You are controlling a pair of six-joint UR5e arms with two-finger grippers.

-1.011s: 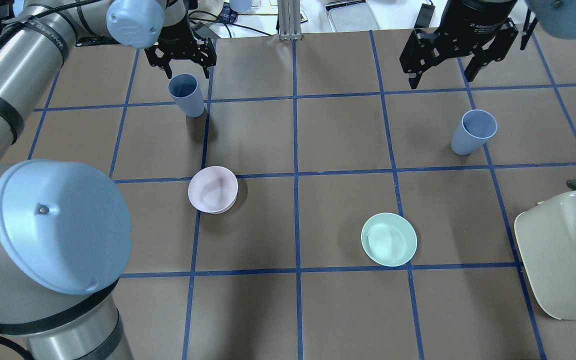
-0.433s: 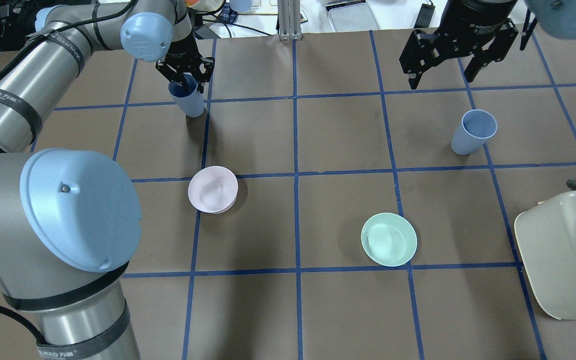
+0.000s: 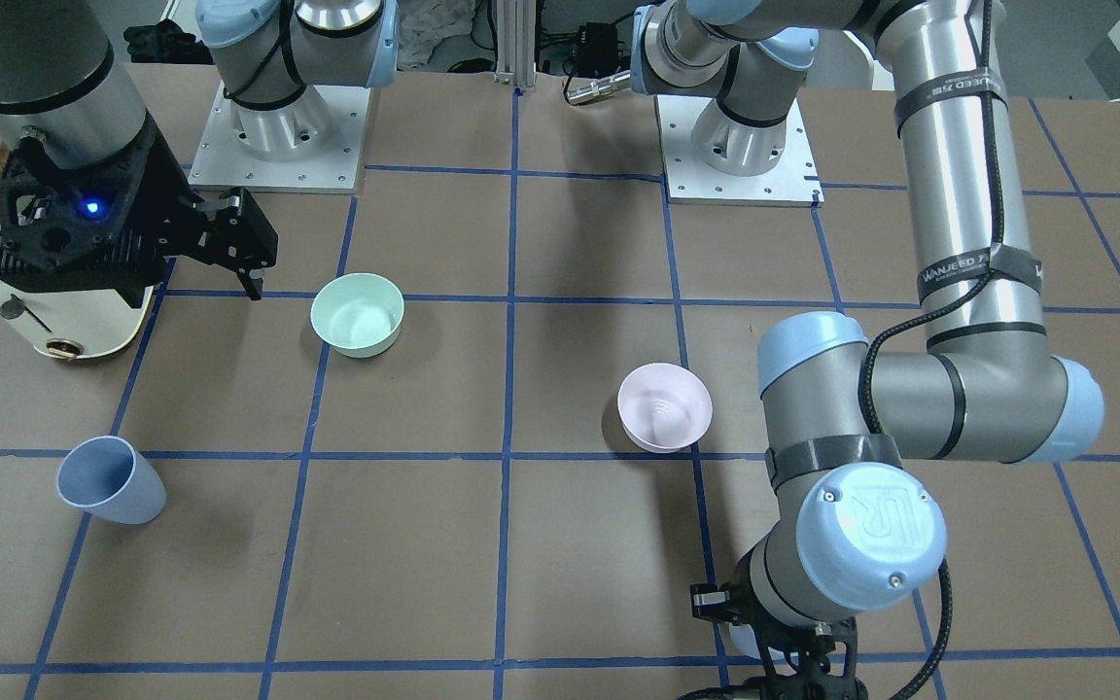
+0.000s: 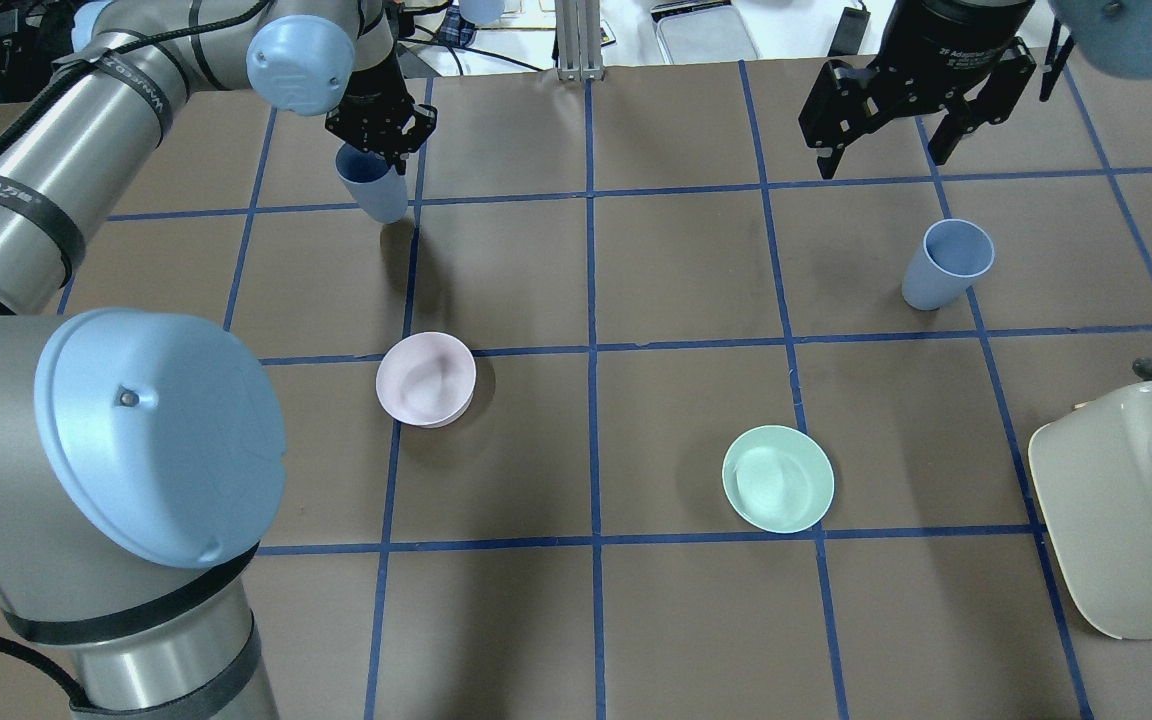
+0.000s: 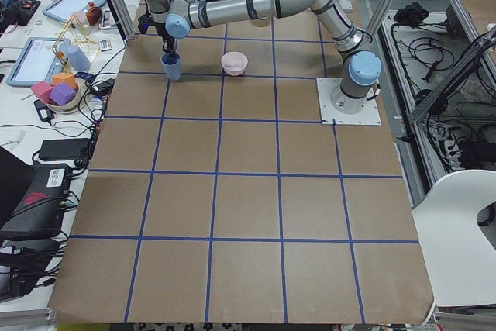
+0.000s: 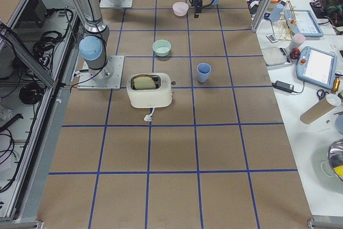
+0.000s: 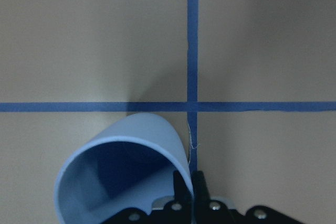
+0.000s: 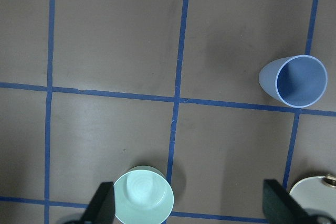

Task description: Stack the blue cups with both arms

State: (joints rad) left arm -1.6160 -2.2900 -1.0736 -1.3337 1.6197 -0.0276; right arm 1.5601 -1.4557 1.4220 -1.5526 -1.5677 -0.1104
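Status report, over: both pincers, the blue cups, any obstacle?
Left pincer shut on first blue cup rim. Right pincer open, apart from second blue cup. Pink bowl, green bowl not between cups.

2 pale periwinkle tapered cups, both mouth-up. The first cup (image 4: 376,200) is beyond the pink bowl (image 4: 426,380), its rim pinched in the left gripper (image 4: 386,158). The second cup (image 4: 944,265) stands free, well to that bowl's right.

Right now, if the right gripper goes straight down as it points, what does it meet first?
Probably the bare table, between the green bowl and the toaster. The right gripper is high up, so depth is unclear; one finger may pass near the bowl.
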